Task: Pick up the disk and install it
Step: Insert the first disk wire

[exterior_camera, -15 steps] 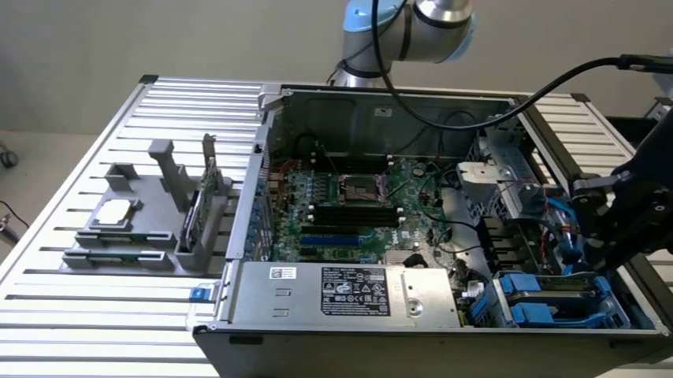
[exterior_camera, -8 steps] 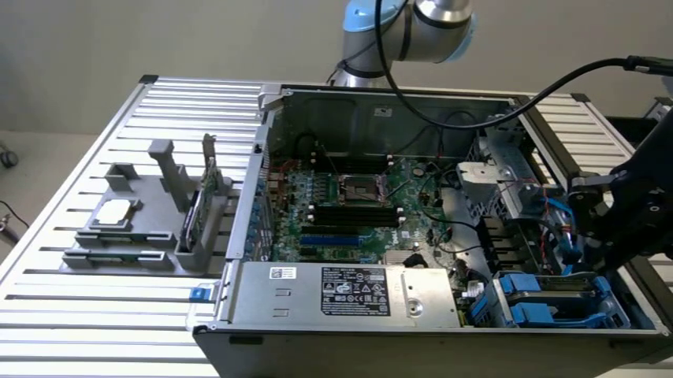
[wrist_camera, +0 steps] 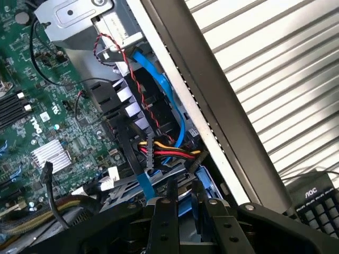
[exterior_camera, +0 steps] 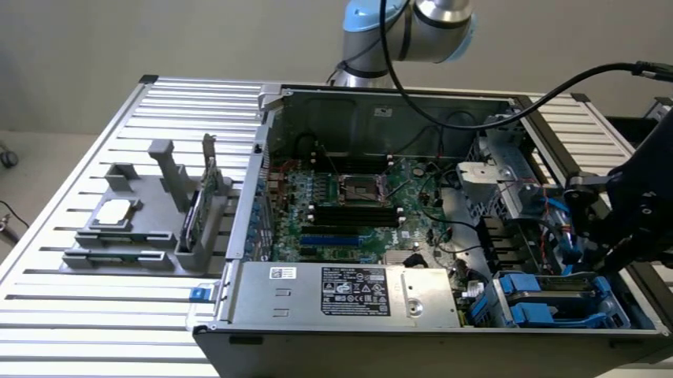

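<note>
Where the metal case [exterior_camera: 368, 354] opens, black angular fingers [wrist_camera: 164, 217] hang over the disk [wrist_camera: 186, 205] in its blue plastic frame.

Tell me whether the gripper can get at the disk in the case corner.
Probably yes. The gripper hangs right over the disk in its blue frame, and the case is open on top. The power cables beside it could snag.

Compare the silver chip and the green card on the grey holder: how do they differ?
The silver chip lies flat; the green card stands upright on edge. The chip is small and square; the card is long and thin. Both sit in the grey holder on the slatted table, to the exterior view's left of the open case.
</note>
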### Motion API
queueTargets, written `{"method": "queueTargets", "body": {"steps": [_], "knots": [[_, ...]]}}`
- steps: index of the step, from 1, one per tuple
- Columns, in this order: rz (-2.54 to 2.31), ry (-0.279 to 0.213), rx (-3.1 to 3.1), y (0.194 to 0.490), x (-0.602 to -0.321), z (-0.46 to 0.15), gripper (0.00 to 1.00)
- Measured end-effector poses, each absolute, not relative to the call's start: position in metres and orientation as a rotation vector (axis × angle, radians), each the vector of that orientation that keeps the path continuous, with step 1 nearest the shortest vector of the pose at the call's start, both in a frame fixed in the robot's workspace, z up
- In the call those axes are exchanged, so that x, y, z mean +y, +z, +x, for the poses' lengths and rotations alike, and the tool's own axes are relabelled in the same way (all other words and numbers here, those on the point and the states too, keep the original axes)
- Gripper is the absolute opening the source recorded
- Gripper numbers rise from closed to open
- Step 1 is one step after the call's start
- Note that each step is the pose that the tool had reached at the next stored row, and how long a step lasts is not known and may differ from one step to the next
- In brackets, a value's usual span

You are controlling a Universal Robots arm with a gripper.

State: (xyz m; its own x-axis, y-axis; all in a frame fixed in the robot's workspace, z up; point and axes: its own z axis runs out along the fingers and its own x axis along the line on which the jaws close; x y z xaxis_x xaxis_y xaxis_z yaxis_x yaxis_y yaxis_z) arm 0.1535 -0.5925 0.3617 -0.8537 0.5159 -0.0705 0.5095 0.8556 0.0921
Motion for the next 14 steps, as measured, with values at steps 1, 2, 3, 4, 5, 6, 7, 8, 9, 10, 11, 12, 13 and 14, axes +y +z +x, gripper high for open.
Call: {"method": "queueTargets", "body": {"steps": [1, 2, 3, 4, 5, 6, 7, 8, 9, 10, 11, 12, 13, 14], "knots": [[0.839, 0.107, 2.929, 0.361, -0.592, 0.153, 0.25], [0.862, 0.109, 2.922, 0.360, -0.592, 0.154, 0.25], [0.884, 0.111, 2.915, 0.359, -0.592, 0.154, 0.25], [0.907, 0.114, 2.909, 0.358, -0.592, 0.154, 0.25], [0.929, 0.117, 2.902, 0.357, -0.592, 0.154, 0.25], [0.950, 0.120, 2.895, 0.356, -0.592, 0.154, 0.25], [0.969, 0.124, 2.889, 0.355, -0.592, 0.154, 0.25], [0.988, 0.127, 2.883, 0.354, -0.592, 0.154, 0.25], [1.007, 0.131, 2.877, 0.353, -0.592, 0.154, 0.25], [1.022, 0.135, 2.872, 0.352, -0.592, 0.154, 0.25], [1.036, 0.139, 2.868, 0.350, -0.592, 0.154, 0.25], [1.048, 0.142, 2.864, 0.349, -0.592, 0.155, 0.25], [1.060, 0.146, 2.860, 0.348, -0.592, 0.155, 0.25], [1.071, 0.149, 2.856, 0.347, -0.592, 0.156, 0.25]]}}
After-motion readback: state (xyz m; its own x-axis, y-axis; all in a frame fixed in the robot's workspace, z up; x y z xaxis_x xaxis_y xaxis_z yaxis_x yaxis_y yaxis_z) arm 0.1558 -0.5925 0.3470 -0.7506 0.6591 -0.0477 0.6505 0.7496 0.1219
